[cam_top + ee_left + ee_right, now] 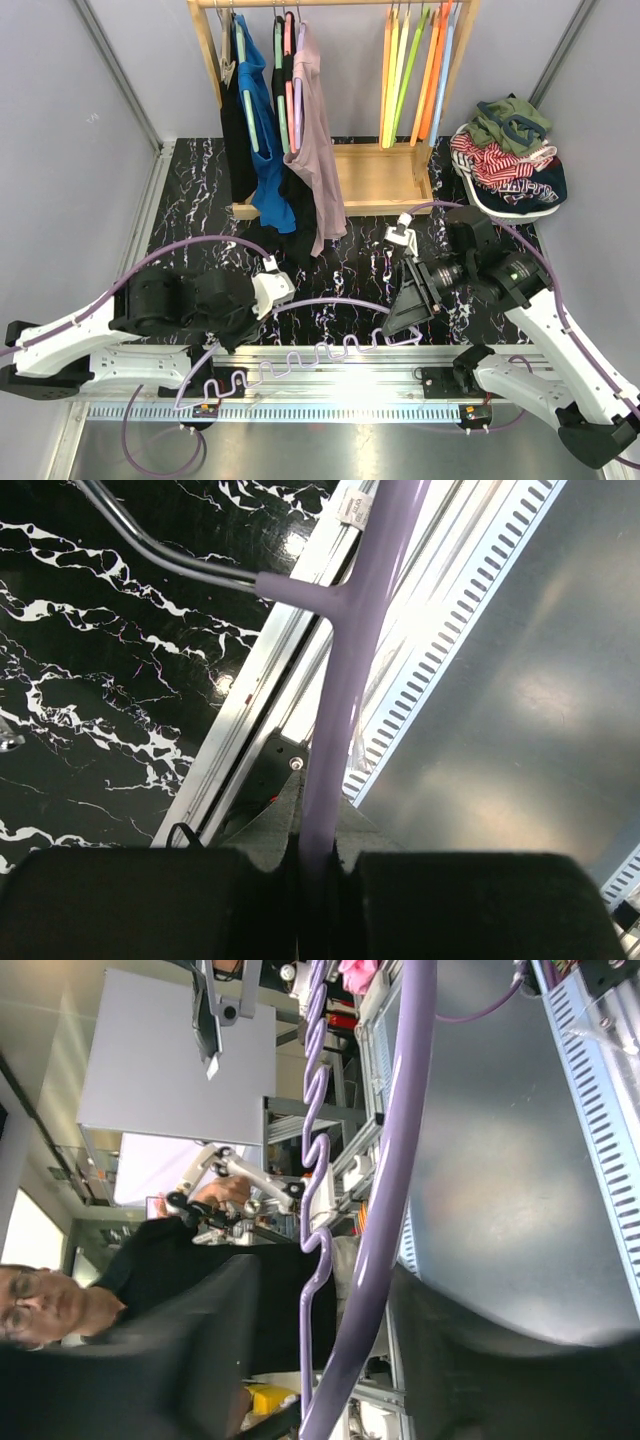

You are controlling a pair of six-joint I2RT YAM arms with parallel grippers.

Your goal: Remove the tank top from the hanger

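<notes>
Marbled table (190,205), lavender hanger (335,680), unreadable white label (357,507)

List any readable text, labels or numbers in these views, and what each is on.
White sticker on the lilac hanger: printed, but too small to read.
White lettering on the navy garment in the clothes pile: folded and blurred, not readable.
Right wrist view: no legible text.
Nothing can be quoted with confidence.
</notes>
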